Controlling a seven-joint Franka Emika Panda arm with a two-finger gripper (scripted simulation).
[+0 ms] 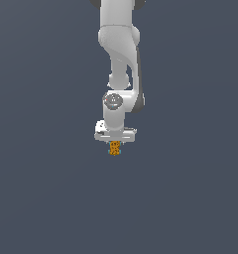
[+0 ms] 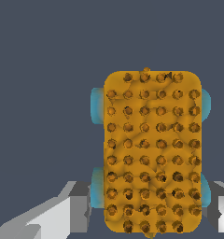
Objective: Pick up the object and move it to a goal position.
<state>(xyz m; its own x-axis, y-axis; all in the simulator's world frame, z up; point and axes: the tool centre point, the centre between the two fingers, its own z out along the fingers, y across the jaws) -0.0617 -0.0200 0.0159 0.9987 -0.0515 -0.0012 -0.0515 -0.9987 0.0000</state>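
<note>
Exterior view: white arm [image 1: 122, 54] hanging down from the upper edge of the frame, wrist vertical, pincer [image 1: 115, 144] pointing straight down against a plain dark grey-blue ground. No edge or seam of a worktop made out in either view.

Object [image 1: 115, 148]: small orange-yellow block, seen directly below the white pincer body and narrower than it. Appears upright, long side vertical, upper end meeting the underside of the pincer. Teal specks at its lower corners in the exterior view. No shadow or contact line under it; whether resting on a surface or lifted clear cannot be told.

Wrist view: object [image 2: 152, 154] fills the centre of the frame, studded face toward the camera, rows of dark-orange dots across the whole face, corners rounded. Teal bits [image 2: 97, 106] projecting at both long sides, two to a side. Light grey fingers [image 2: 62, 212] visible at one side of the block's near end, a second finger at the opposite side, partly cut off by the frame edge. Each finger sits just beside a teal bit.

Pincer state: partly closed to about the width of the block, one finger on each side of it. Apparent grip on the object; actual contact at the pads hidden by the block, so not confirmed.
</note>
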